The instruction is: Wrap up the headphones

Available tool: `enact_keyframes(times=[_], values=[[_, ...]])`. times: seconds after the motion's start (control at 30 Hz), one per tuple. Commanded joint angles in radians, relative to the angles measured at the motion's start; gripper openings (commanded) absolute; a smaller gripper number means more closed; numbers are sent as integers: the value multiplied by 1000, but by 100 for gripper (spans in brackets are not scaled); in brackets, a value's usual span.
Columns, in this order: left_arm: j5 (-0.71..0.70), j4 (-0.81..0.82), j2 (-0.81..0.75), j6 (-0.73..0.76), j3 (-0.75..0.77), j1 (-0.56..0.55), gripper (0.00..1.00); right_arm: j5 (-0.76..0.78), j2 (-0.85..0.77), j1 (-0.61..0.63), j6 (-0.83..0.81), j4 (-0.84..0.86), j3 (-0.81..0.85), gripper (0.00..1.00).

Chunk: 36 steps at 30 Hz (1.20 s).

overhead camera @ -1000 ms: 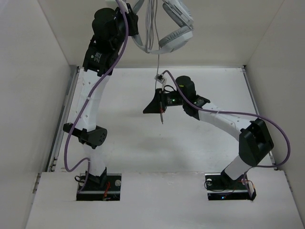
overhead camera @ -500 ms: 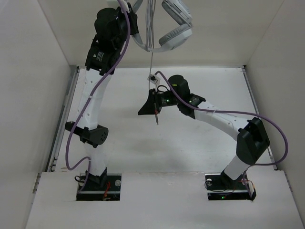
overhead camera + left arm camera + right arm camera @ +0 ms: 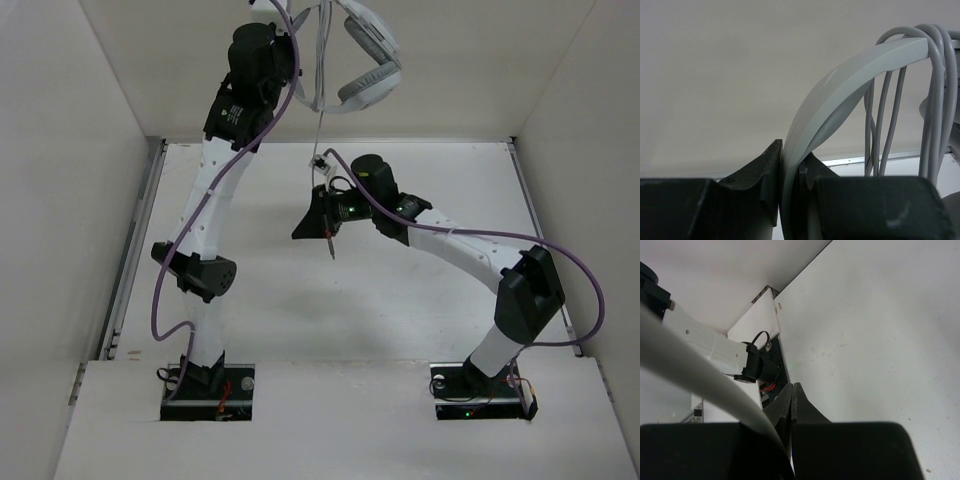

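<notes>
Grey-white headphones (image 3: 368, 55) held aloft above tabletop (image 3: 400, 300). Left fingers (image 3: 765, 170) clenched on headband (image 3: 840, 95), cable (image 3: 318, 125) loops draped over it. Right fingers (image 3: 807, 414) pinching cable; plug (image 3: 333, 250) dangling below.

table (image 3: 420, 300): open floor | cable (image 3: 318, 125): hangs mid-workspace | walls (image 3: 70, 200): enclose three sides

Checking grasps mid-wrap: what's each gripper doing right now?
Left gripper: closed on the headphones, at the headband.
Right gripper: closed on the cable.

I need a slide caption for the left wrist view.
Left gripper clamps the headphones by the headband, cable loops draped over it.
</notes>
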Motion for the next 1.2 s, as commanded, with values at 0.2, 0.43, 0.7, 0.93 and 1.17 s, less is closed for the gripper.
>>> enact_keyframes(times=[0.2, 0.43, 0.7, 0.93, 1.17], values=[[-132, 278, -59, 141, -145, -14, 1, 82, -32, 8, -183, -180, 160, 3], [-184, 352, -108, 248, -326, -23, 1, 211, -42, -32, -416, -436, 310, 4], [-196, 378, -145, 282, -458, -2, 1, 381, -61, -30, -640, -593, 434, 5], [-190, 364, -136, 278, -466, -8, 1, 545, -39, 13, -840, -663, 537, 4], [-178, 352, -157, 275, -522, -23, 1, 843, -53, 66, -1135, -598, 542, 3]])
